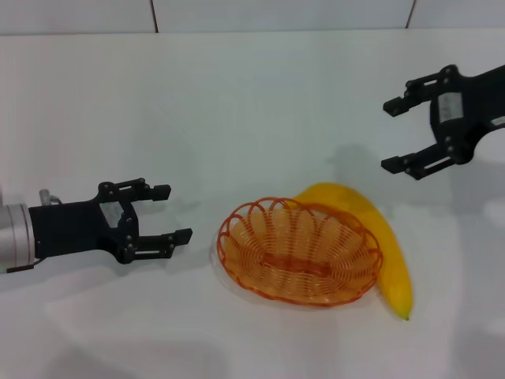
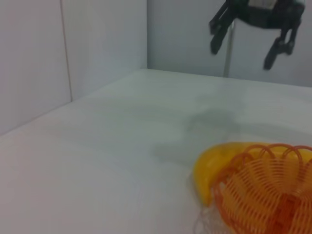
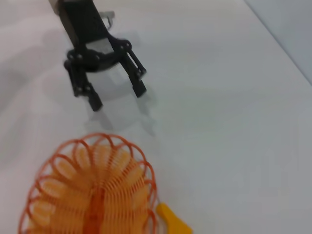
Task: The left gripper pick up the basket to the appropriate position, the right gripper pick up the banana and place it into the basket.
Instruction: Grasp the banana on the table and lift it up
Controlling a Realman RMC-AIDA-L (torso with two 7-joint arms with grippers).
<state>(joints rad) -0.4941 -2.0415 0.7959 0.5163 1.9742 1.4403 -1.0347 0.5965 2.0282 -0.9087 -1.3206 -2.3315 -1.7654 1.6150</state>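
An orange wire basket (image 1: 298, 250) with a scalloped rim sits on the white table, empty. A yellow banana (image 1: 392, 253) curves along its right and far side, touching the rim. My left gripper (image 1: 171, 213) is open, low over the table a short way left of the basket, with nothing between its fingers. My right gripper (image 1: 392, 133) hangs open above the table, up and to the right of the banana. The left wrist view shows the basket (image 2: 265, 195), the banana (image 2: 209, 170) and the right gripper (image 2: 243, 41). The right wrist view shows the basket (image 3: 90, 187), a bit of banana (image 3: 173, 224) and the left gripper (image 3: 117, 95).
The white table (image 1: 237, 110) stretches bare to a white wall at the back (image 1: 276, 14). Walls meet in a corner beyond the table (image 2: 146, 34) in the left wrist view.
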